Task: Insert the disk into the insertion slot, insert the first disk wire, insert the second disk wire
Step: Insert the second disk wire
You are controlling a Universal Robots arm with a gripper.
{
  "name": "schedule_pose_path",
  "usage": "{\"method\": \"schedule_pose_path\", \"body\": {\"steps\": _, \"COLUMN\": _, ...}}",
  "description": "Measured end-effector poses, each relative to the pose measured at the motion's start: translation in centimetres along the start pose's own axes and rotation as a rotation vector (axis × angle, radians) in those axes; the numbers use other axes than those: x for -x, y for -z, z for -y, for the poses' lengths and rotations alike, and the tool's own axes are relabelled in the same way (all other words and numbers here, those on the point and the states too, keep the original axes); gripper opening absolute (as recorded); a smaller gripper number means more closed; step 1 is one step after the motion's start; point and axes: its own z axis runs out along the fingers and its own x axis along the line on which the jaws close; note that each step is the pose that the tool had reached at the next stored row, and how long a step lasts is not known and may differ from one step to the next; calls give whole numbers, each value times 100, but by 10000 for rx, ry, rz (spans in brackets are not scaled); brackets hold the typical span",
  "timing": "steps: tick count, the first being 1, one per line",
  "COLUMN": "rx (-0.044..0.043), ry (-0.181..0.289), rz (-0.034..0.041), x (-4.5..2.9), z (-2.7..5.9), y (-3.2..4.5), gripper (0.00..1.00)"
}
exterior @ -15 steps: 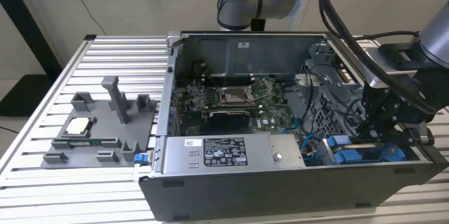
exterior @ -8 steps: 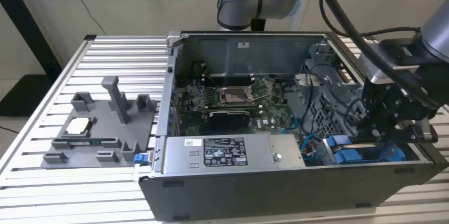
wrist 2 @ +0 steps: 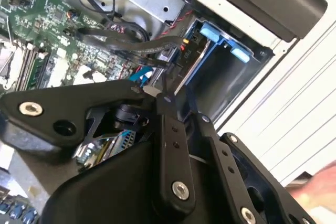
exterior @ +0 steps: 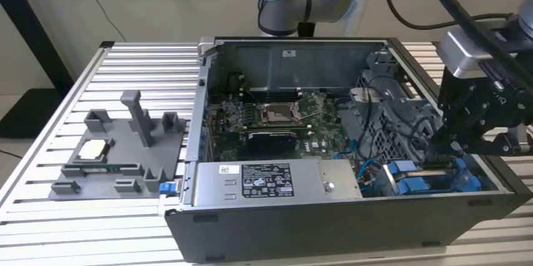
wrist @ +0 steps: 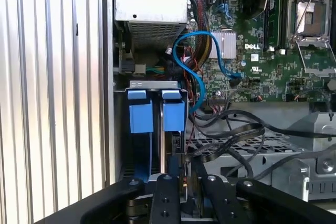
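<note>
Closest to us is the gripper (wrist: 185,192), black linkages crowding both wrist views. The fingers (wrist: 169,192) look pinched nearly together on something thin at the back edge of the disk (wrist: 174,153), probably a wire connector, but we honestly can't tell what's between them. The disk itself already sits in the slot (wrist: 152,86), standing on edge behind the blue tabs (wrist: 173,115), at the front corner of the case (exterior: 333,228) next to the power supply (exterior: 275,182).

In the exterior view the gripper (exterior: 441,147) hangs right over that bay. What worries us is the tangle of black cables (wrist: 231,129) and the blue cable (wrist: 197,72) just beside the fingers. A slightly off-angle push could snag one, or jam the plug crooked against the disk's port.
</note>
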Motion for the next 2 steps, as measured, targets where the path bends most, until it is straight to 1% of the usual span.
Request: {"method": "schedule_pose_path", "body": {"steps": 2, "rx": 1, "ry": 1, "rz": 0, "x": 0, "z": 0, "y": 0, "gripper": 24}}
